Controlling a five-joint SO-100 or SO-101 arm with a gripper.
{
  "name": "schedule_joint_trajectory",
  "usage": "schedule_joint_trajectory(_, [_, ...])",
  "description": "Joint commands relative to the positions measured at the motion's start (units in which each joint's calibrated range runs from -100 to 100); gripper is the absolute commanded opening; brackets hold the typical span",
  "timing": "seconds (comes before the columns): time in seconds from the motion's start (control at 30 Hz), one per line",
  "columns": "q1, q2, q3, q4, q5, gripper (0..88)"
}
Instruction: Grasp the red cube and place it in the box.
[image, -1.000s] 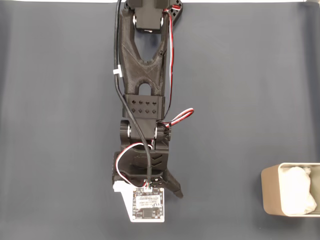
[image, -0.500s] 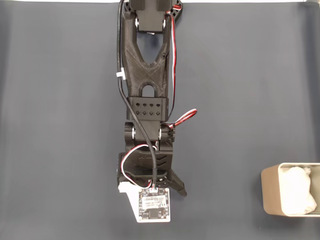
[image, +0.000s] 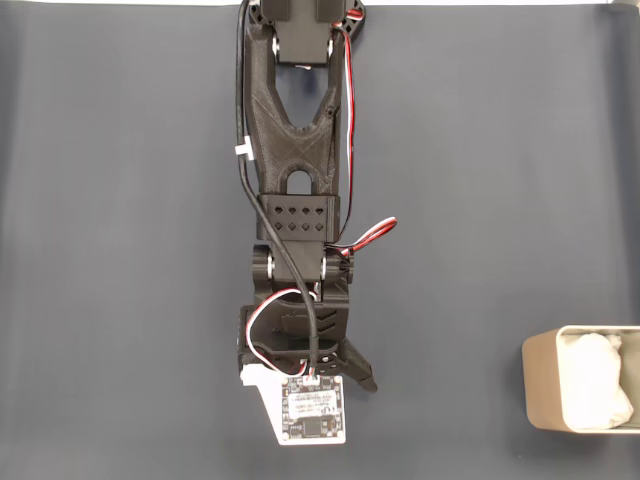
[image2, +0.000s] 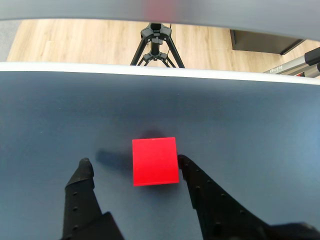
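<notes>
Straddling the red cube (image2: 155, 161), the gripper (image2: 134, 164) stands wide, right finger (image2: 197, 180) just beside it. The box (image: 538, 392) sits well apart.

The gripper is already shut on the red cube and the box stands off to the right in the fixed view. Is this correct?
Not entirely. In the wrist view the gripper is open, with the red cube between its fingers, not clamped. The box does stand off to the right in the fixed view.
</notes>
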Motion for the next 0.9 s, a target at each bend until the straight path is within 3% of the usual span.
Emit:
schedule_joint_trajectory(0.0, [-0.5,-2.1,-1.1,-0.4,0.1,38.6])
schedule_joint_trajectory(0.87, [-1.2,-3.1,0.9,-0.3,0.1,34.2])
